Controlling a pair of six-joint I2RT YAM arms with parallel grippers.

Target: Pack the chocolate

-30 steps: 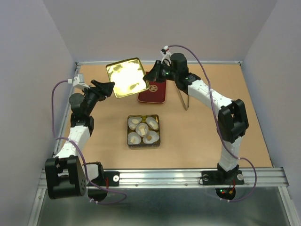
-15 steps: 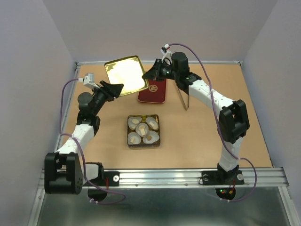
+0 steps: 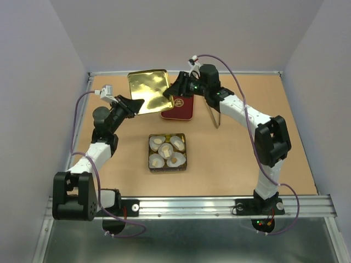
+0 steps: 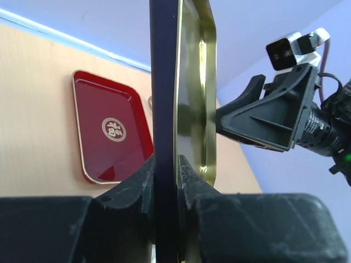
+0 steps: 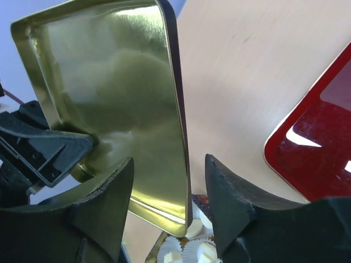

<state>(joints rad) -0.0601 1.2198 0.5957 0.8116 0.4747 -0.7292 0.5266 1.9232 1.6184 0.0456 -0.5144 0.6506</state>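
**Top external.** You see the left gripper (image 3: 141,102) raised over the back-left part of the table (image 3: 236,159), gripping the near-left corner of a gold tin lid (image 3: 148,90). The lid is held off the table and tilted, its shiny inside facing the camera. The right gripper (image 3: 171,94) sits at the lid's right edge. From this view you cannot tell how its jaws stand. A red tray (image 3: 182,108) lies flat on the table just behind the right gripper, partly hidden by it. Long metal tweezers (image 3: 213,116) are beside the right forearm. The chocolate (image 3: 165,149) is mid-table, well apart from both grippers. The small cream and light-brown pieces sit in white paper cups (image 3: 176,143), which fill a dark square tin (image 3: 151,152).

**Left wrist.** You look along the lid's edge, which runs straight up the middle of the frame. Both fingers (image 4: 137,183) press against it, one on each face, so the jaws are clamped on the lid. The red tray, with a round gold emblem, lies flat on the table to the left. The right gripper's black fingers reach in from the right, with one tip at the lid's gold face.

**Right wrist.** The jaws are apart. The lid's long edge runs down into the gap between the two fingers (image 5: 230,197), and neither finger is pressed against it. The left gripper holds the lid's lower-left corner. Below, cream chocolate pieces in paper cups are partly visible at the frame's bottom edge.
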